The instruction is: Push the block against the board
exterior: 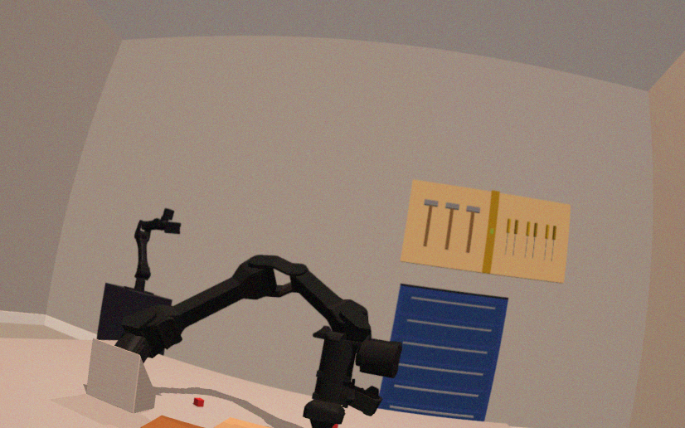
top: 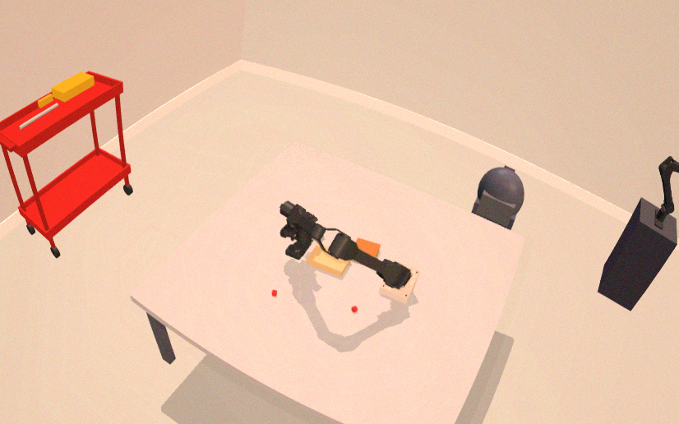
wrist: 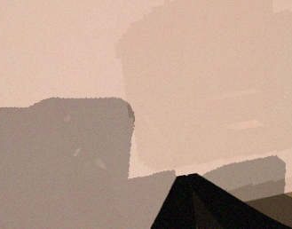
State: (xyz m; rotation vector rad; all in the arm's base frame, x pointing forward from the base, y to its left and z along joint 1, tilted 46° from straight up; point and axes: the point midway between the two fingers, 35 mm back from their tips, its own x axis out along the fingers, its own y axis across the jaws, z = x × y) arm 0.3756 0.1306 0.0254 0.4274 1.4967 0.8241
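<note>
"Fingers of the gripper?"
"Pressed together, pinching nothing."
"And toward the board?"
"Go right. Long axis running left to right, sloping toward near right."
"Toward the square block?"
"Farther right, at the board's far-right side, orange, partly under the arm. Can't tell if touching. Probably push level, then back away."
"Containers?"
"Just the red cart, far left: yellow box, small yellow block and white rod in the top tray."
</note>
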